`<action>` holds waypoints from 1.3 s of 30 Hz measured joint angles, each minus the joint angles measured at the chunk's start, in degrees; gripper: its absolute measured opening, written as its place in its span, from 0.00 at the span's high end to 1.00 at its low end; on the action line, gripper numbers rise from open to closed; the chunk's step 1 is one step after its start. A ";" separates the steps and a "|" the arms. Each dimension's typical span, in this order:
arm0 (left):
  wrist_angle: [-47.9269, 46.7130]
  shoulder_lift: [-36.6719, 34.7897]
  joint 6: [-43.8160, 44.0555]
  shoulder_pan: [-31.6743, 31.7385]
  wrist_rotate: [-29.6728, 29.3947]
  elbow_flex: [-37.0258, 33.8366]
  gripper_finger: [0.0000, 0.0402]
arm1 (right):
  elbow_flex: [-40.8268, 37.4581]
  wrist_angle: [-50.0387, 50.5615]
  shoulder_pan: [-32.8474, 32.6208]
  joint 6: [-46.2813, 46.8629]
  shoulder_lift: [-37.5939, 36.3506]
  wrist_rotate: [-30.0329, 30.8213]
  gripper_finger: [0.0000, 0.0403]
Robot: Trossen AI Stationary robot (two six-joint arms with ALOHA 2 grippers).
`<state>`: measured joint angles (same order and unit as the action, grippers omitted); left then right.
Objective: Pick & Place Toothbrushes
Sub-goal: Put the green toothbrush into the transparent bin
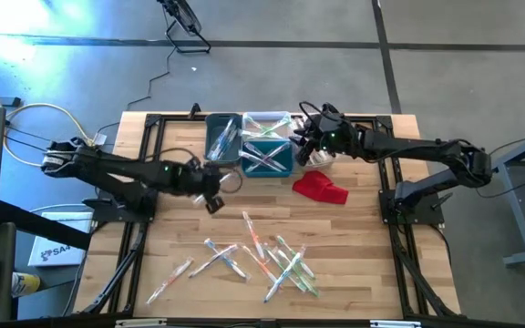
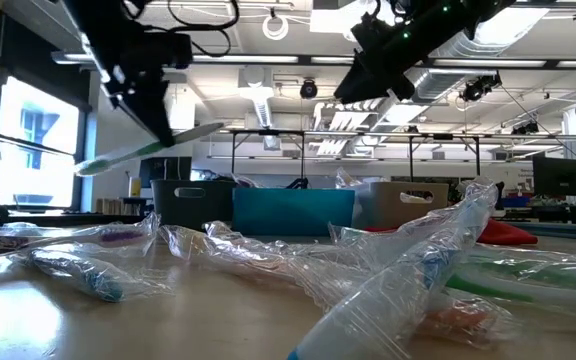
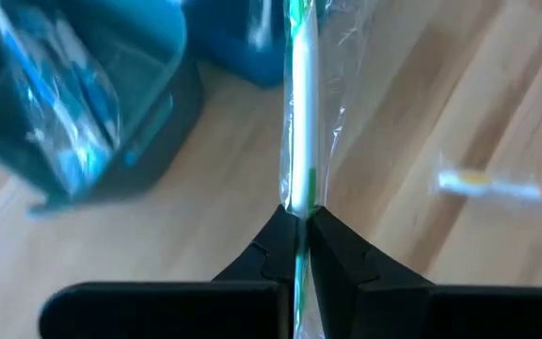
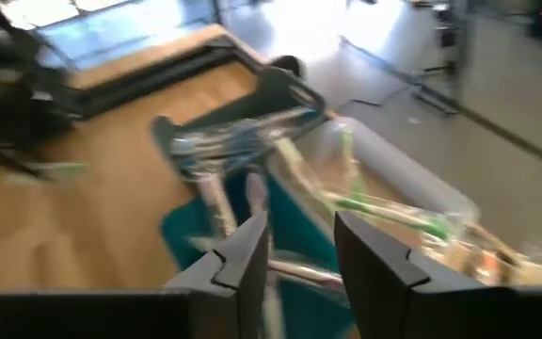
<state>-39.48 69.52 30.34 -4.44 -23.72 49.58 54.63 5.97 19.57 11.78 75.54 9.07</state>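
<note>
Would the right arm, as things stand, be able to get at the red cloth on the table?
Probably yes. The red cloth lies bare on the wood, nothing on it, just beside the bins where the right gripper hovers, open and empty. The left gripper, shut on a green toothbrush, is well clear.

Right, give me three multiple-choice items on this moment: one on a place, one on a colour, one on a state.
1. Where does the red cloth lie?
A. By the bins' right end
B. Among the loose toothbrushes
C. Off the table

2. What colour is the middle bin?
A. Yellow
B. Teal
C. Black

3. What is the left pincer doing?
A. Hanging open, empty
B. Pressing the cloth
C. Clamping a wrapped toothbrush

Answers: 1 A, the overhead view shows it there. 2 B, teal walls. 3 C, its fingers pinch the wrapped green-and-white handle.
</note>
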 joint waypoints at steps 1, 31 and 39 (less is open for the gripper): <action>1.67 0.00 -1.43 1.64 1.07 0.00 0.97 | 0.00 -0.23 0.27 0.01 -0.29 -2.00 0.72; 27.56 12.12 -21.87 31.93 15.52 15.58 0.97 | 0.00 6.51 17.51 -8.67 -14.77 -22.74 0.99; 27.95 22.99 -33.69 36.09 16.19 24.00 0.97 | 0.00 10.90 20.91 -8.88 -14.81 -22.70 0.99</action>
<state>-11.54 92.50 -3.34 31.65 -7.53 73.58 54.63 16.87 40.49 2.90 60.73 -13.63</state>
